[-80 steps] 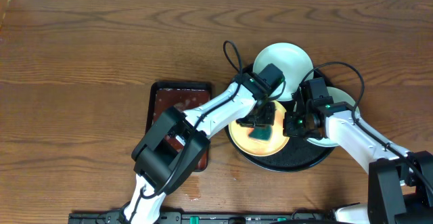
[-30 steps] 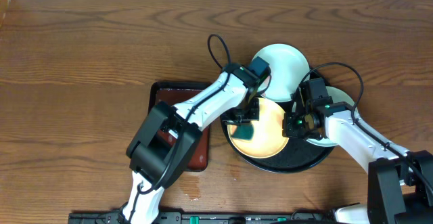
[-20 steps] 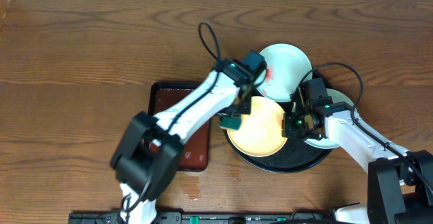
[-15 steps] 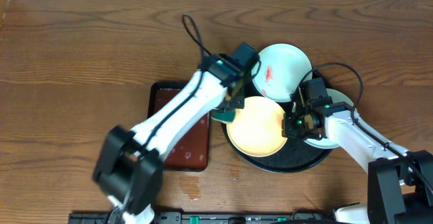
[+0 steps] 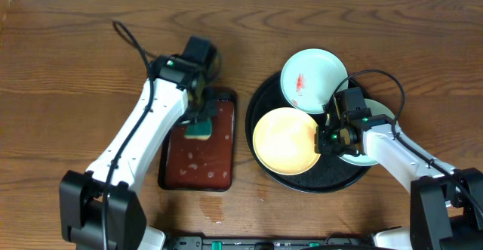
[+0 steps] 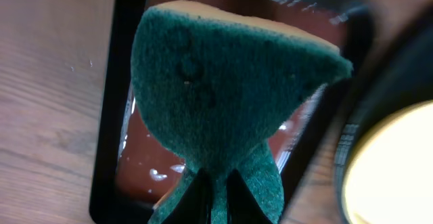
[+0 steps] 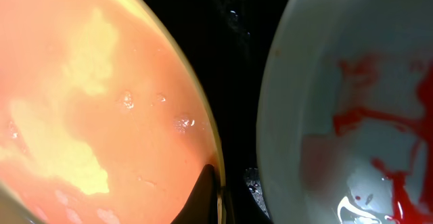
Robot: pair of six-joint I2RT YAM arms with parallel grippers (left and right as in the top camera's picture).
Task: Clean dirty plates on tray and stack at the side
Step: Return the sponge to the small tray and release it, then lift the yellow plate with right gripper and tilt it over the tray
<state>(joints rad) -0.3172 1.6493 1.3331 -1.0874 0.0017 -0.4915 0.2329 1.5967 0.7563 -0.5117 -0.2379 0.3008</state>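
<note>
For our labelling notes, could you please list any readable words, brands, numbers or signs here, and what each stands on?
None readable: the large round black tray, pale yellow round plate, mint-white round plates, green sponge and rectangular reddish-brown tray show no text.

Brown, streaky wood grain on the surface [image 5: 75, 54], with dark trays and pale plates over it.
The round tray [image 5: 266, 93] is black. It carries a plain pale yellow plate [image 5: 285, 140], a mint-white plate [image 5: 313, 72] marked with a red smear, and a second mint-white plate [image 5: 381, 108]. The rectangular tray [image 5: 198, 159] is reddish-brown with a black rim, flecked with pale droplets. The sponge [image 6: 223, 95] is dark green with a yellow layer.
</note>
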